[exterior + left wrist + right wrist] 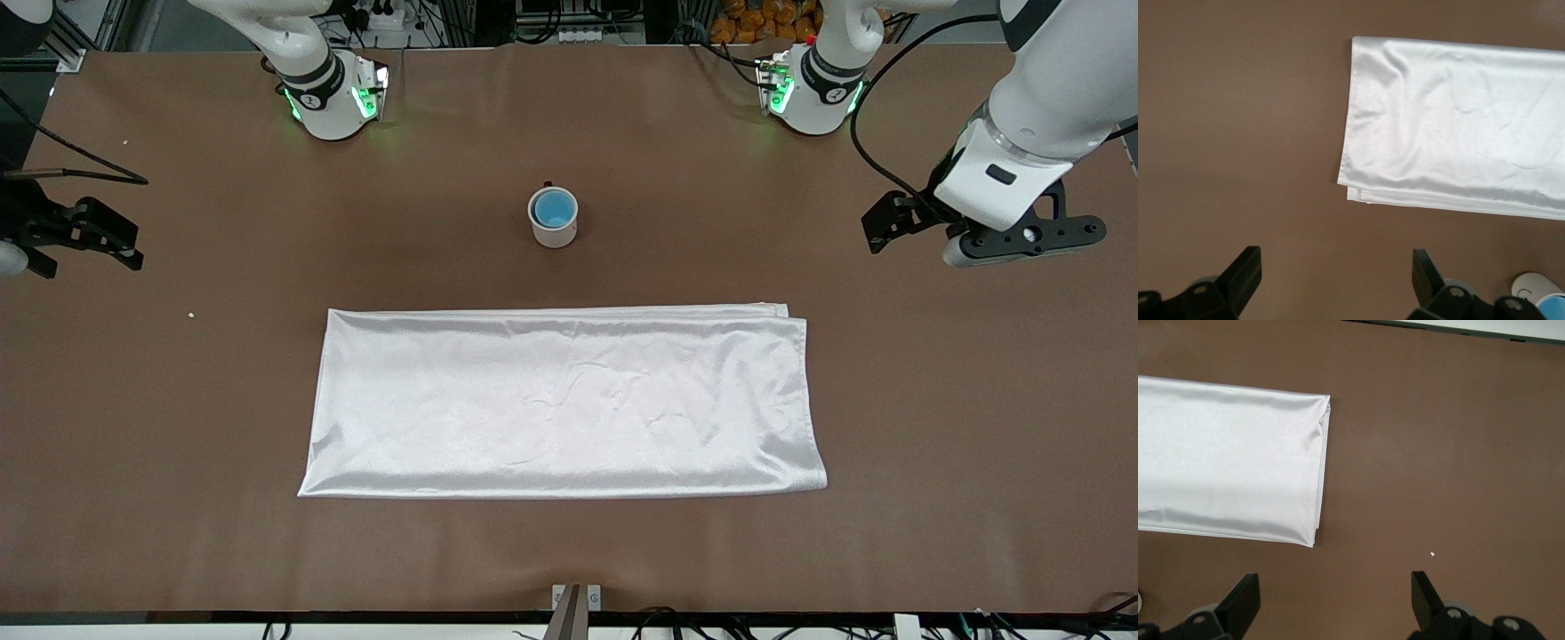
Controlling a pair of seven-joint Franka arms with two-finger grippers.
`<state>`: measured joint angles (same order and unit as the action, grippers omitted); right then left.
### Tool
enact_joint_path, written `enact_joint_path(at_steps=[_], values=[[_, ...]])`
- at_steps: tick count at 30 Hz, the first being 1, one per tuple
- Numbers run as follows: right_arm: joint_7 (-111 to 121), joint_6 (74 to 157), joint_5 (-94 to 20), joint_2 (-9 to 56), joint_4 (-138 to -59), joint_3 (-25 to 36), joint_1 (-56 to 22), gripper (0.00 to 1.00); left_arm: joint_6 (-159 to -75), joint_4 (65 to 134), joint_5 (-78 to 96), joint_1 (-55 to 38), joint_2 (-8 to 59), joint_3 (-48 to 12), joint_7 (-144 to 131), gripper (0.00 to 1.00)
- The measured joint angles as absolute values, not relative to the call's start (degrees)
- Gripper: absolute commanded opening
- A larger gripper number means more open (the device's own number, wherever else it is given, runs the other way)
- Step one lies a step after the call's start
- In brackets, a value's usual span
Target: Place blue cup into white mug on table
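Observation:
The white mug [555,233] stands upright on the brown table [178,400], midway between the arms' ends and farther from the front camera than the white cloth. The blue cup [553,210] sits inside it, its light-blue inside showing within the mug's rim. The mug [1531,287] and cup [1554,308] also show at the edge of the left wrist view. My left gripper [889,224] [1337,273] is open and empty over bare table at the left arm's end. My right gripper [111,238] [1335,597] is open and empty over bare table at the right arm's end.
A folded white satin cloth [560,400] [1458,120] [1225,460] lies flat on the table, nearer to the front camera than the mug. Two small white specks lie on the table near the right arm's end [190,314].

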<state>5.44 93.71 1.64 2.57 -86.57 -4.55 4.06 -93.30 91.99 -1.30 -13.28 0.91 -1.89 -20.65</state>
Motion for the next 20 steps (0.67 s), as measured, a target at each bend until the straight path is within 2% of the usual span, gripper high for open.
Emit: enact_joint_path(at_steps=[20], values=[[5.2,93.7,1.8,2.6,-86.6,-4.5,4.1,1.0,-92.1,92.0,0.0,-13.2,0.9,-3.5,-20.6,1.0]])
